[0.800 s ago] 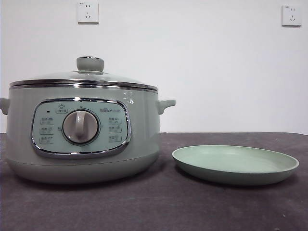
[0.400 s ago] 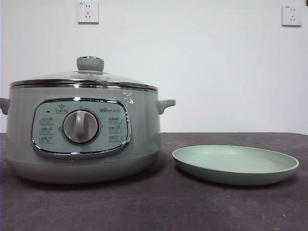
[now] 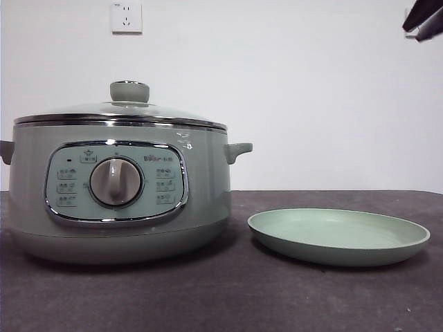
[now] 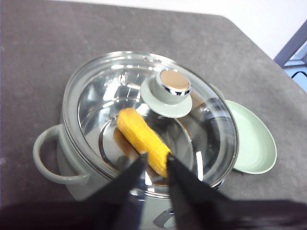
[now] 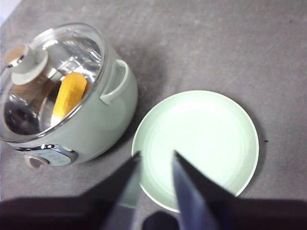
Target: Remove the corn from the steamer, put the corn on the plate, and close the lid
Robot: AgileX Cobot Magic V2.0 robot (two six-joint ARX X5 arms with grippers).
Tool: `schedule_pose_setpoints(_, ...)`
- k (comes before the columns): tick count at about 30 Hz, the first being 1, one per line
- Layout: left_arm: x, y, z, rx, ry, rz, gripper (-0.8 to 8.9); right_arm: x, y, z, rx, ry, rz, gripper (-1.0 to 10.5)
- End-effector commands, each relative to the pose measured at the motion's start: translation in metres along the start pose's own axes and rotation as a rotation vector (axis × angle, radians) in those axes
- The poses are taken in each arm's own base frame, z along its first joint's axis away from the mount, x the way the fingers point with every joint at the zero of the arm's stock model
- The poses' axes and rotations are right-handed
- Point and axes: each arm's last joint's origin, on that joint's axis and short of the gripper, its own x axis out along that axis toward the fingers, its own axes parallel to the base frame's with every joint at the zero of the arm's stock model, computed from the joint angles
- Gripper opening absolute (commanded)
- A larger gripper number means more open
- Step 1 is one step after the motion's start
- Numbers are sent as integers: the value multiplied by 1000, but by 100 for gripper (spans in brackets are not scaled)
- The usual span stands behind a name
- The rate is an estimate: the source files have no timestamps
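The sage-green steamer (image 3: 118, 194) stands on the left of the table with its glass lid (image 3: 121, 114) shut on it. Through the glass the yellow corn (image 4: 143, 139) lies inside on the steel floor; the right wrist view also shows the corn (image 5: 69, 95). The pale-green plate (image 3: 339, 236) sits bare to the steamer's right. My left gripper (image 4: 156, 158) hovers high above the lid and its knob (image 4: 168, 91), open and holding nothing. High over the near rim of the plate (image 5: 240, 139), my right gripper (image 5: 157, 154) is open too.
The dark grey tabletop (image 3: 235, 297) runs under both things, and a white wall with sockets (image 3: 126, 16) is behind. A black arm tip (image 3: 423, 16) shows at the front view's top right corner. The steamer's side handle (image 3: 239, 150) points toward the plate.
A black arm tip has come into the front view at the top right corner. The steamer, lid and plate have not moved.
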Motion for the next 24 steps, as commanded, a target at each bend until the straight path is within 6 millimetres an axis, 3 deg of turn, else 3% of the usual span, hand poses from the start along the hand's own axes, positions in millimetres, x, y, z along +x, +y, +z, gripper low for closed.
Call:
schedule_pose_setpoints(1, 5, 2, 3, 9, -2, -4, 400, 1, 0, 1, -14, 2, 1, 340)
schedule_pose_setpoints(10, 36, 1, 23, 29, 21, -57, 400, 1, 0, 1, -6, 3, 2, 347)
schedule_pose_setpoints(24, 117, -27, 64, 144, 166, 1, 399, 1, 0, 1, -5, 3, 1, 346)
